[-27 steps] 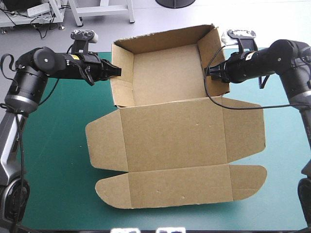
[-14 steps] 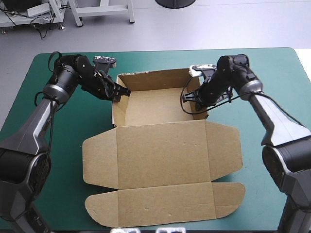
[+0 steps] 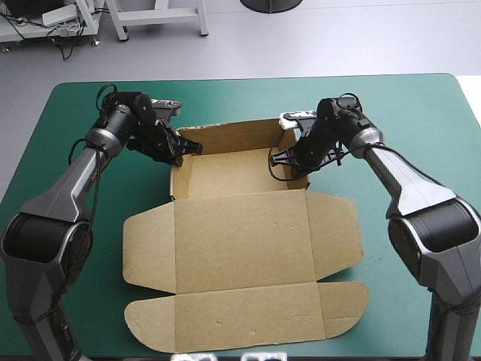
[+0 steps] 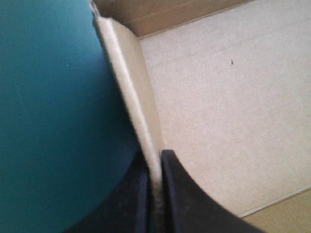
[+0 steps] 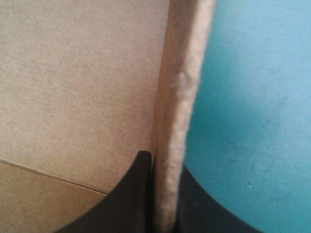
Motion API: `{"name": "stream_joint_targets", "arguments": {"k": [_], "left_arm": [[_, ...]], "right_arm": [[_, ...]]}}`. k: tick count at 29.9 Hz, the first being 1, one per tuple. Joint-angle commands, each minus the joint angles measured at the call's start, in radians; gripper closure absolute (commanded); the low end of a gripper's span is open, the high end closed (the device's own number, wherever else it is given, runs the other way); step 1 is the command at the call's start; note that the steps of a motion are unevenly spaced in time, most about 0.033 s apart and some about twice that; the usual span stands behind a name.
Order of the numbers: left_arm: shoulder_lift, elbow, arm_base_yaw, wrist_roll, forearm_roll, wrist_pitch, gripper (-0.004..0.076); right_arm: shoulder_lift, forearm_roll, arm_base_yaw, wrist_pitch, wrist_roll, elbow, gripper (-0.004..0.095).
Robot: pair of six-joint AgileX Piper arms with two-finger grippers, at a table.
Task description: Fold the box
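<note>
Since the earlier frames the box [image 3: 239,229] has come down from its raised position and drifted slightly toward the left side of the teal-green desk [image 3: 421,120], and both arms have followed it in. You now have it resting on the desk as an open tray: the far wall and two side walls stand up, and the lid lies flat toward the near edge with its side flaps and rounded front flap spread out. Your left pincer [image 3: 188,149] is all but closed on the tray's left wall [image 4: 133,87], about midway along it; in the left wrist view one black finger sits outside over the desk top and the other inside over the tray floor, with the board's edge running straight ahead between them. Your right pincer [image 3: 281,156] is clamped the same way on the right wall [image 5: 183,92], toward the near end, one finger inside the tray and one outside over the desk top. The two pincers face each other across the tray, well apart, with its brown floor between them.
</note>
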Motion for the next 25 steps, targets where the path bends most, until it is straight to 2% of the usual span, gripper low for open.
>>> {"name": "stream_joint_targets", "arguments": {"k": [1,4,6,10,12,20,25], "left_arm": [[-0.028,-0.025,-0.013,0.012,-0.051,-0.058,0.0734],[-0.025,-0.025,-0.013,0.012,-0.036,-0.063,0.073],[-0.025,-0.025,-0.013,0.012,-0.017,-0.059,0.0708],[-0.025,-0.025,-0.011,0.012,-0.012,-0.044,0.0643],[-0.025,-0.025,-0.011,0.012,-0.007,-0.032,0.0585],[-0.025,-0.076,-0.011,0.009,0.025,-0.006,0.0317],[-0.025,-0.168,-0.011,0.002,0.029,0.024,0.0289]], "right_arm": [[-0.041,-0.044,0.007,-0.048,-0.045,-0.027,0.0902],[-0.041,-0.075,0.007,-0.048,-0.064,-0.03,0.0876],[-0.041,-0.076,0.007,-0.048,-0.1,-0.03,0.0819],[-0.041,-0.083,0.007,-0.057,-0.132,-0.03,0.0594],[-0.041,-0.083,0.007,-0.067,-0.132,-0.03,0.051],[-0.041,-0.075,0.007,-0.061,-0.132,-0.068,0.0481],[-0.041,-0.074,0.007,-0.043,-0.132,-0.169,0.0481]]}}
